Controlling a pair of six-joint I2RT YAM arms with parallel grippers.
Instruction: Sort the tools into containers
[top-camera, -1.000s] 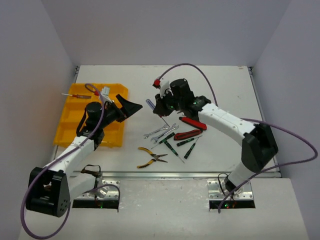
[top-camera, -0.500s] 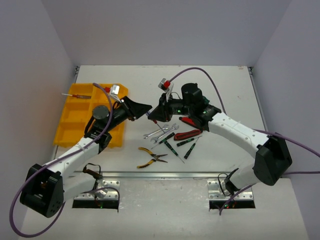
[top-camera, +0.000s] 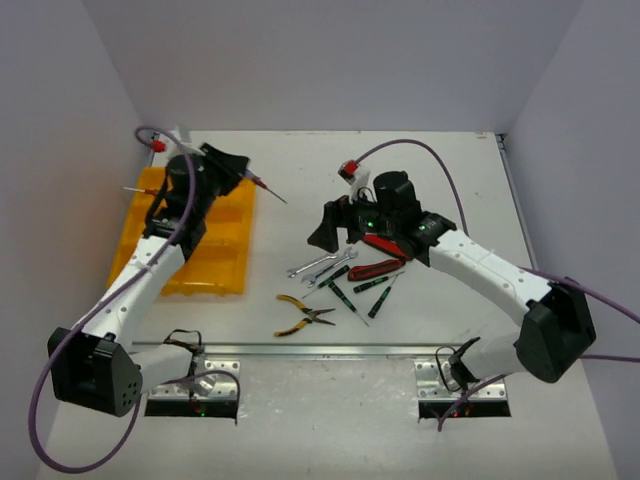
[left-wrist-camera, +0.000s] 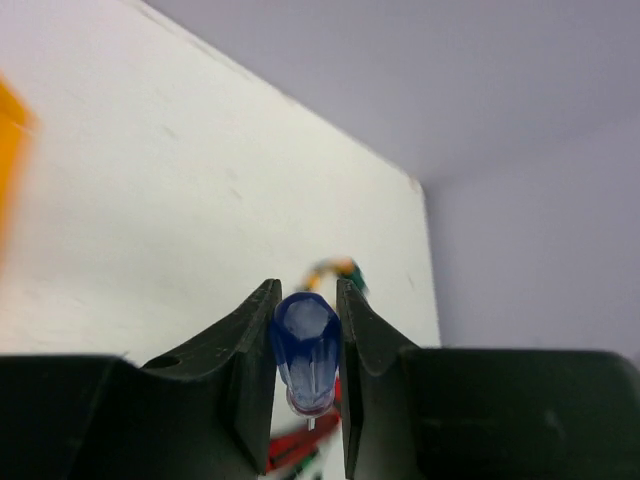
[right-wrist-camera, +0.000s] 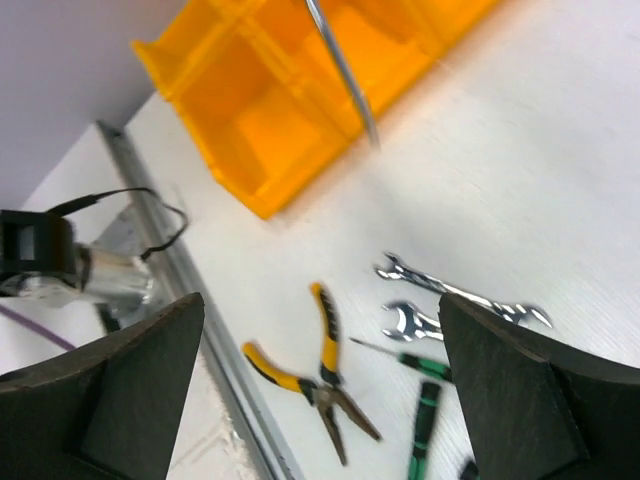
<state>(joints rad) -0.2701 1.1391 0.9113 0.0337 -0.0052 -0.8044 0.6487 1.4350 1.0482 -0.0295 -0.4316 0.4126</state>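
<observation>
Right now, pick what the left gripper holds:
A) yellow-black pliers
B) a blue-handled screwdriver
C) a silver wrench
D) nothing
B: in the left wrist view, the left gripper is closed on the blue-handled screwdriver, its handle pinched between both fingers.

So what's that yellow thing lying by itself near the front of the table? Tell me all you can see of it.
It is a pair of pliers with yellow handles trimmed in black and dark metal jaws. It lies flat on the white table, near the front edge. Its handles are splayed apart, and its jaws are open, pointing toward the green-handled screwdrivers. Nothing touches it except the table.
</observation>
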